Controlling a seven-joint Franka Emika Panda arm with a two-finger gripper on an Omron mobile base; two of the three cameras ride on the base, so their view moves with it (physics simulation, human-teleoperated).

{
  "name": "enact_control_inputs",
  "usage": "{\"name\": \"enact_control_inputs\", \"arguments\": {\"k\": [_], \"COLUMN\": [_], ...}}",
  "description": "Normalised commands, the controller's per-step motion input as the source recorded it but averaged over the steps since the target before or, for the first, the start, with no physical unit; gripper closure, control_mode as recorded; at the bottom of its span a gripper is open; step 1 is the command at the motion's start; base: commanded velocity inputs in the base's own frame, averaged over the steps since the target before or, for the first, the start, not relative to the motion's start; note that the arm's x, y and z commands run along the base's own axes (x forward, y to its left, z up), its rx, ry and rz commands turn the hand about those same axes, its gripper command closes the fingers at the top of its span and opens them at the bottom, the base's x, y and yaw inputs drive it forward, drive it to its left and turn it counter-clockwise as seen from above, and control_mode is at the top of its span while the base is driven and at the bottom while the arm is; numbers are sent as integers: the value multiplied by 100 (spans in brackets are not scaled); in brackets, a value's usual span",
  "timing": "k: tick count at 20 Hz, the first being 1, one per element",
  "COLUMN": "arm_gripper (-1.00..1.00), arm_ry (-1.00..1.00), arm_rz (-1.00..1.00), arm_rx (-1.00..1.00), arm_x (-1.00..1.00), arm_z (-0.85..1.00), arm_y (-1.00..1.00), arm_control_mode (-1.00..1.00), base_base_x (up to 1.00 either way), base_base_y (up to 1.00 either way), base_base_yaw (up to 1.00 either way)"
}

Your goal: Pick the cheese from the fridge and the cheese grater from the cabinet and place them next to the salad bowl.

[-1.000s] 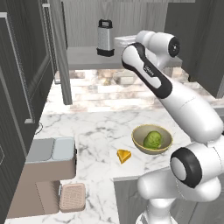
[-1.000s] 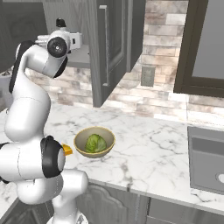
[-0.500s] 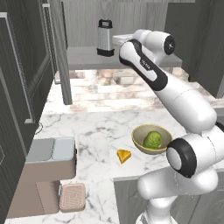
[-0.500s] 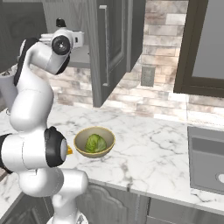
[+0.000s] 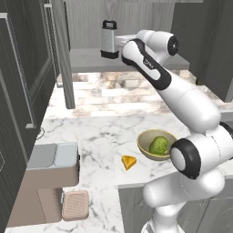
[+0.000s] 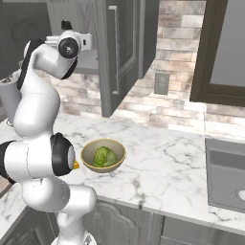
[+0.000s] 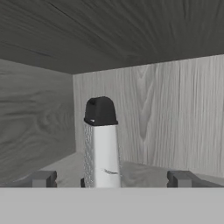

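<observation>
The two-finger gripper (image 7: 111, 178) is spread wide and level inside the dark grey wood-grain cabinet (image 7: 175, 109), lined up to straddle the silver tapered box grater with black handle (image 7: 101, 144) standing upright just ahead, between its fingertips (image 7: 42, 178). Far below on the marble counter (image 5: 95, 132) lie the yellow cheese wedge (image 5: 129, 162) and the tan salad bowl (image 5: 157, 144).

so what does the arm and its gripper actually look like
The arm is glossy white, built of rounded tubular links with dark grey-black disc caps at the joints and small dark lettering on one upper link. No loose cables show. The gripper ends in two small dark grey, blocky finger tips.
</observation>
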Motion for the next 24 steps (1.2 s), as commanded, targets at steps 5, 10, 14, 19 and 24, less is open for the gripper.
{"name": "enact_control_inputs", "arguments": {"k": [5,10,14,19,24], "arm_gripper": [-100,-100,-100,-100,-100], "arm_ry": [0,1,1,1,0], "arm_rz": [2,5,4,2,1], "arm_rx": [0,0,0,0,0], "arm_x": [13,29,33,30,13], "arm_z": [0,0,0,-3,-8], "arm_y": [6,0,0,0,8], "arm_control_mode": [-100,-100,-100,-100,-100], "base_base_x": [0,0,0,0,0], "base_base_y": [0,0,0,0,0], "base_base_yaw": [0,0,0,0,0]}}
